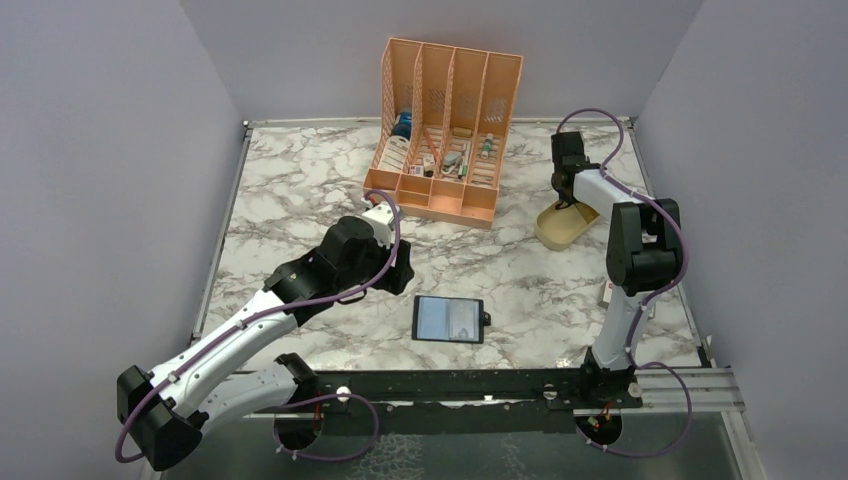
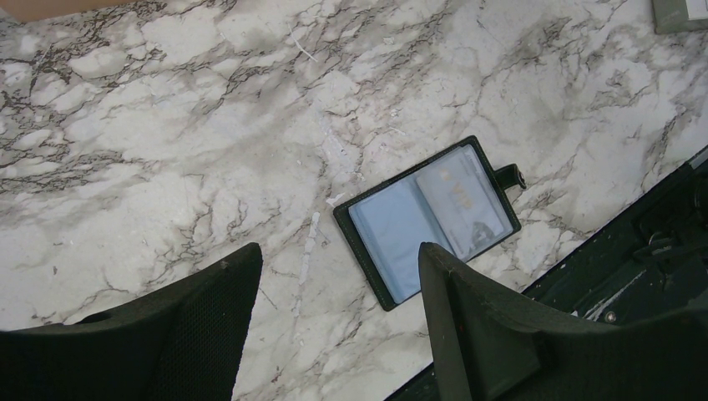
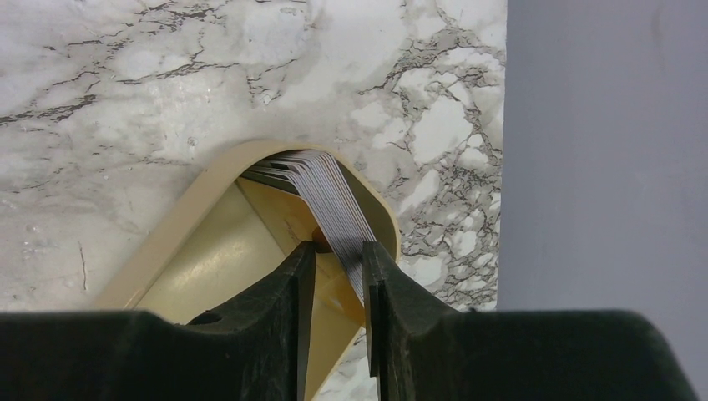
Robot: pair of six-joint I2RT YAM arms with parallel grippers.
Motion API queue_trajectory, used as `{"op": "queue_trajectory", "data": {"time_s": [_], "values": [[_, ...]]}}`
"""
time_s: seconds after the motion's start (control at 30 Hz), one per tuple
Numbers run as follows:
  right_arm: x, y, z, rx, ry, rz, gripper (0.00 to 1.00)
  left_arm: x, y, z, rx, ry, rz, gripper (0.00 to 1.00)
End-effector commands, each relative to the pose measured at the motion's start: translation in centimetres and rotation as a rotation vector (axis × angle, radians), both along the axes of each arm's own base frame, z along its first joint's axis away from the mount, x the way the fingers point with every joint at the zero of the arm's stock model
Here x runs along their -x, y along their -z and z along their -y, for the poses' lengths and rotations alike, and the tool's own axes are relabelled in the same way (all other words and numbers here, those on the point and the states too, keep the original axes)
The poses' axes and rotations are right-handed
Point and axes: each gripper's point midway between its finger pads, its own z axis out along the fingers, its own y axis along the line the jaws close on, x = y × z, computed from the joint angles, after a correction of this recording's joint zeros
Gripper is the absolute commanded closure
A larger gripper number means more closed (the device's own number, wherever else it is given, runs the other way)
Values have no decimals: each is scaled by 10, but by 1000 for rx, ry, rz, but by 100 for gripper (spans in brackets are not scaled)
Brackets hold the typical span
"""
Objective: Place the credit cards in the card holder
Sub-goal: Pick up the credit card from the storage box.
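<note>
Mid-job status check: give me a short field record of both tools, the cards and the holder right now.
left tool: open, empty, over the table beside the card holder
right tool: down in the beige dish, jaws narrow at the card stack; grip unclear
credit cards: fanned stack leaning inside the dish
card holder: lying open, pockets up, near the front edge

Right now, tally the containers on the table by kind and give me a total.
Black card holder: 1
Beige dish: 1
Orange slotted organizer: 1
Total: 3
</note>
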Motion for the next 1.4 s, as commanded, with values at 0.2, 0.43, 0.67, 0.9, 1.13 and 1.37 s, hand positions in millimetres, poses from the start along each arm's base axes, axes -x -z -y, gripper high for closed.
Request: {"op": "queue_trajectory", "data": {"time_s": [0.2, 0.43, 0.67, 0.9, 1.13, 1.37], "values": [[-10, -23, 0, -24, 8, 66, 77, -1, 2, -3, -8, -1, 5, 28], [-11, -25, -4, -51, -2, 70, 78, -2, 3, -3, -7, -3, 3, 28], [-9, -28, -19, -142, -28, 72, 92, -2, 4, -2, -7, 9, -2, 29], [1, -36, -33, -222, -51, 60, 99, -2, 9, 0, -11, 17, -21, 29], [1, -29, -26, -171, -75, 57, 99, -2, 14, 2, -16, 20, -40, 29], [-4, -21, -4, -86, -35, 23, 95, -3, 15, 1, -18, 10, -43, 29]]}}
